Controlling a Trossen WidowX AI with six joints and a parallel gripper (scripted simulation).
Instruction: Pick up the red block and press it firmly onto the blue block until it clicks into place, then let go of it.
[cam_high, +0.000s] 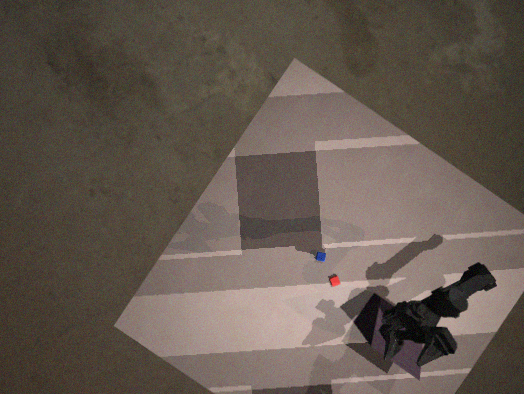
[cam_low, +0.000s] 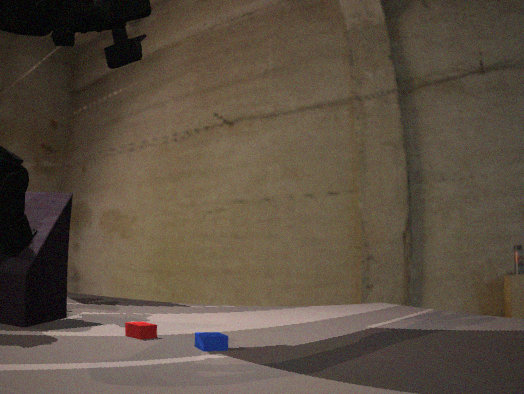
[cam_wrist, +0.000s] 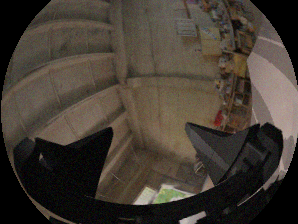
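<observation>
leftward first, in the top view, the table's pale top (cam_high: 370, 190) runs to a slanting edge, with a corner at the far left and the dark floor (cam_high: 100, 150) beyond it. the blue block (cam_high: 321, 256) (cam_low: 211, 342) sits on the tabletop, well in from that edge, beside the corner of a dark shadow patch. next, just to its lower right, the red block (cam_high: 334, 281) (cam_low: 141, 330) lies flat, apart from the blue one, with a narrow strip of open tabletop between them. from the side the red block looks wider than tall, its long axis level; from above it looks nearly square and slightly turned, so i cannot tell where that axis points across the table. farther right stands the wedge-shaped purple base (cam_high: 412, 367) (cam_low: 47, 280), with room between it and the red block. over it the black gripper (cam_high: 404, 356) (cam_wrist: 149, 128) is up in the air, its pincer spread wide with nothing between.
</observation>
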